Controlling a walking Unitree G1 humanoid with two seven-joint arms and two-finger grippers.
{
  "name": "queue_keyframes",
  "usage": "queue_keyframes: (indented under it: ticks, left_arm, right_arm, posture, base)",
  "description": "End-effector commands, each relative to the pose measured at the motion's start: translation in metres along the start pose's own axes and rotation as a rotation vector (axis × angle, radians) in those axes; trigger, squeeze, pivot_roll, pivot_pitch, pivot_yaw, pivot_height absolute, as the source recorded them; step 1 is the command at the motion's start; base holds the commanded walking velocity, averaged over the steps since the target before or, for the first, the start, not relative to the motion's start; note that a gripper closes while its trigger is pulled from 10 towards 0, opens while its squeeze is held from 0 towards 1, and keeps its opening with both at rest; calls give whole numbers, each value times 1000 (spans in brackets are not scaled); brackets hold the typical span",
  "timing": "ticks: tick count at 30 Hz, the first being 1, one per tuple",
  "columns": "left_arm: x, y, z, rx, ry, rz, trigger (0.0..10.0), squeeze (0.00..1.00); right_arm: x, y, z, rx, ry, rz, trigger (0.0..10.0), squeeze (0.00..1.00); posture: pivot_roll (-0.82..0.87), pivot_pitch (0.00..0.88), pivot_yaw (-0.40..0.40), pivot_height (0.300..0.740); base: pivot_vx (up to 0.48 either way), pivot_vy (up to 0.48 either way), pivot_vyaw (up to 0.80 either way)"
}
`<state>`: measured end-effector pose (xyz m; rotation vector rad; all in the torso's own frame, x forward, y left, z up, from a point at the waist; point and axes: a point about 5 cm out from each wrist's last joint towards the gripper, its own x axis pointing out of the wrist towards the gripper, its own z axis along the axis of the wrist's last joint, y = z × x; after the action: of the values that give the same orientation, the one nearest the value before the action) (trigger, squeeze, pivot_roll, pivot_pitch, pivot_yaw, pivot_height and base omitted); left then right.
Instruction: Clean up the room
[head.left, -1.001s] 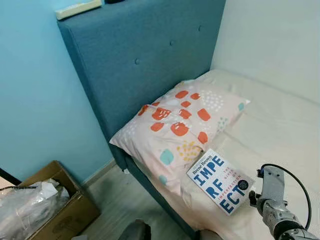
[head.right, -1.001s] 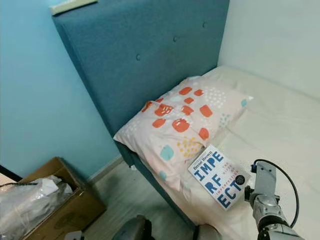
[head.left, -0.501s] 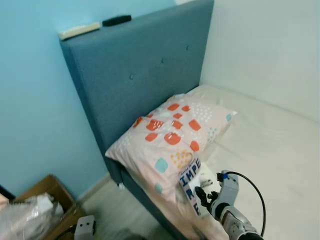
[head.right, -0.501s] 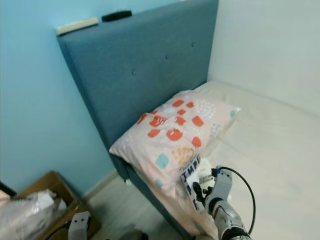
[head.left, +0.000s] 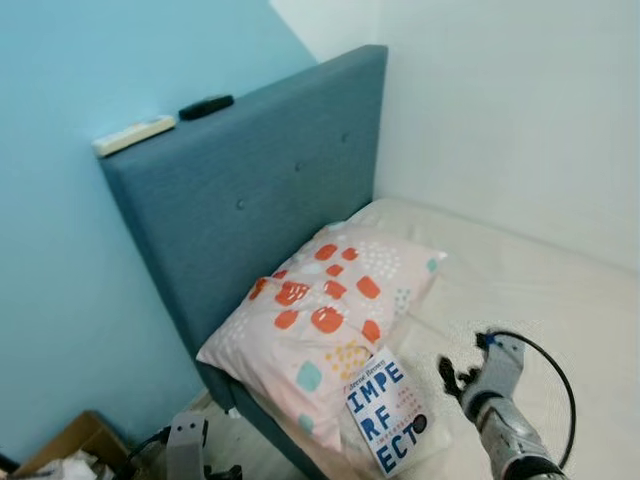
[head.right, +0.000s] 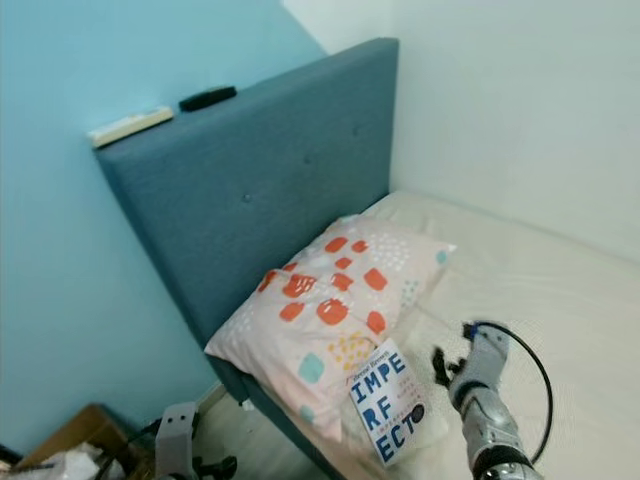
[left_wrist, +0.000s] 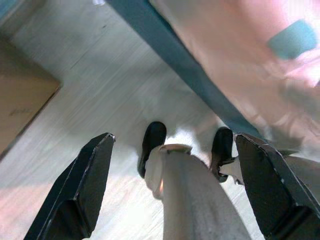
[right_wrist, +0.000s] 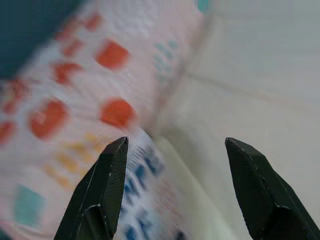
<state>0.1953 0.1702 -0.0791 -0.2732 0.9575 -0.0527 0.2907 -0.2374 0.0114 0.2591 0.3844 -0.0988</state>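
A white book with large blue letters lies flat on the cream mattress, against the lower edge of a pale pillow with orange and teal spots. My right gripper hovers just right of the book, above the sheet, open and holding nothing. In the right wrist view its fingers stand wide apart over the blurred pillow and book. My left gripper hangs open beside the bed, pointing down at the floor and my own feet.
A tall blue padded headboard carries a white remote and a black one on its top edge. A cardboard box sits on the wood floor at lower left. The white wall runs along the bed's far side.
The camera has tilted up and drawn back. The book, tipped up at my right gripper half a second ago, now lies flat, and the gripper has moved right of it.
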Motion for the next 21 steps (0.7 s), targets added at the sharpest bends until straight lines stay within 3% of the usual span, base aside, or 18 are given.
queue_keyframes:
  ticks: [1,2,3,10,21]
  left_arm:
    - [-2,2,-11,4,39,7,10000,0]
    - [-2,4,-13,6,45,11,10000,0]
    - [-4,7,-16,10,56,21,10000,0]
    - [-4,9,-18,11,67,31,10000,0]
    - [-3,6,-15,26,67,27,10000,0]
  right_arm:
    - [0,5,-4,4,11,39,10000,0]
    - [0,11,-8,-23,36,75,10000,0]
    - [0,22,-22,-56,127,127,10000,0]
    - [-7,34,-52,-139,317,149,10000,0]
    - [-7,41,-53,-123,310,199,10000,0]
  posture:
    - [21,0,26,740]
    - [22,0,26,740]
    - [22,0,23,740]
    - [31,0,17,735]
    - [27,0,28,705]
  base:
    - [0,0,0]
    - [0,0,0]
    - [0,0,0]
    - [0,0,0]
    - [0,0,0]
